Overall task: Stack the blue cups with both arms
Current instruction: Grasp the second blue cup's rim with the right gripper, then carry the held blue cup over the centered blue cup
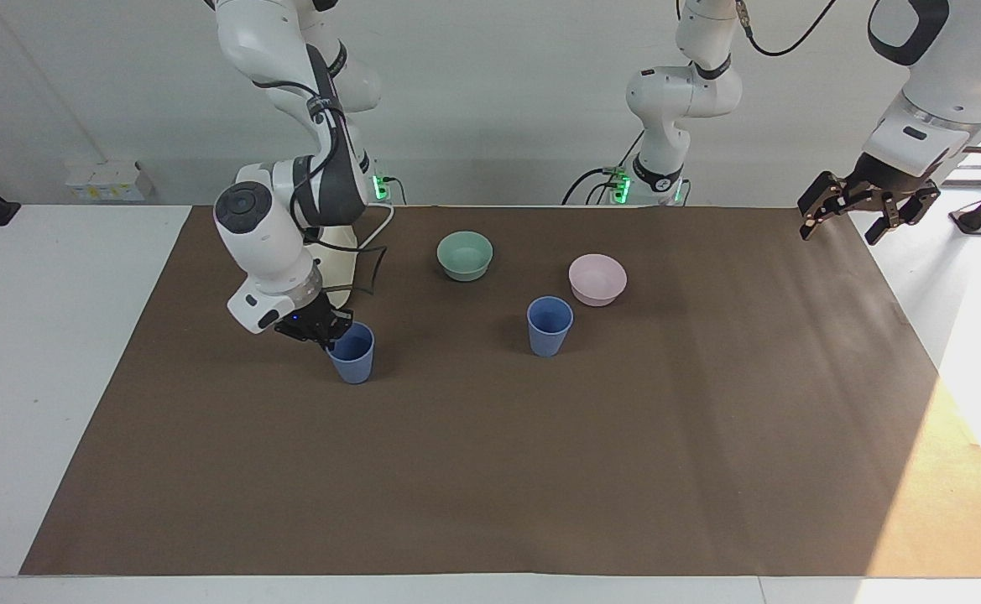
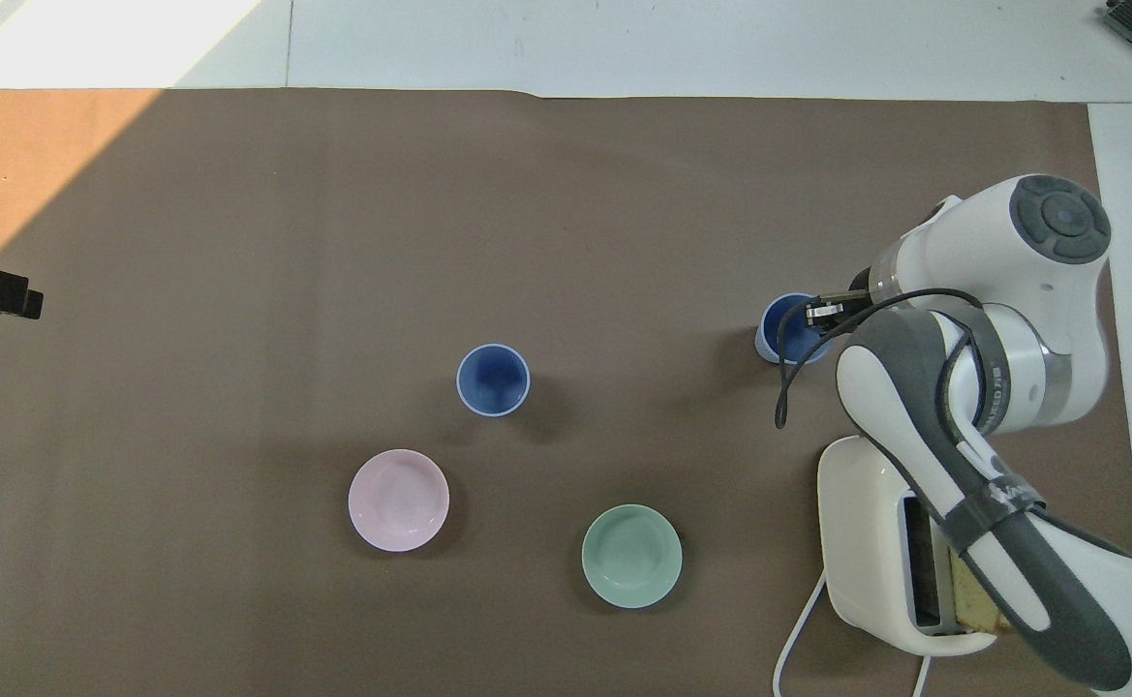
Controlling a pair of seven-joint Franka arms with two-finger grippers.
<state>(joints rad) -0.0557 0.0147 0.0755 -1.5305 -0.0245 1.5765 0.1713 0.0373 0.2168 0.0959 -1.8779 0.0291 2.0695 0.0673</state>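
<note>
I have the right gripper (image 1: 328, 334) down at the rim of the blue cup at the right arm's end (image 1: 352, 353), its fingertips pinched together on the cup's wall on the side toward that end, one finger dipping inside the mouth. That cup stands on the brown mat (image 1: 490, 470), a little farther from the robots than the toaster and just beside it. I take the second blue cup (image 1: 549, 325) as my landmark: it stands upright near the middle of the mat, untouched. The held cup sits well apart from it, toward the right arm's end and slightly farther from the robots. The pink bowl (image 1: 597, 278) sits just beside the landmark cup, nearer to the robots and toward the left arm's end. The teal-green bowl (image 1: 465, 255) lies nearer to the robots still, toward the right arm's end. My left gripper (image 1: 868, 211) waits with fingers spread wide, raised over the mat's corner at the left arm's end, well apart from the landmark cup.
</note>
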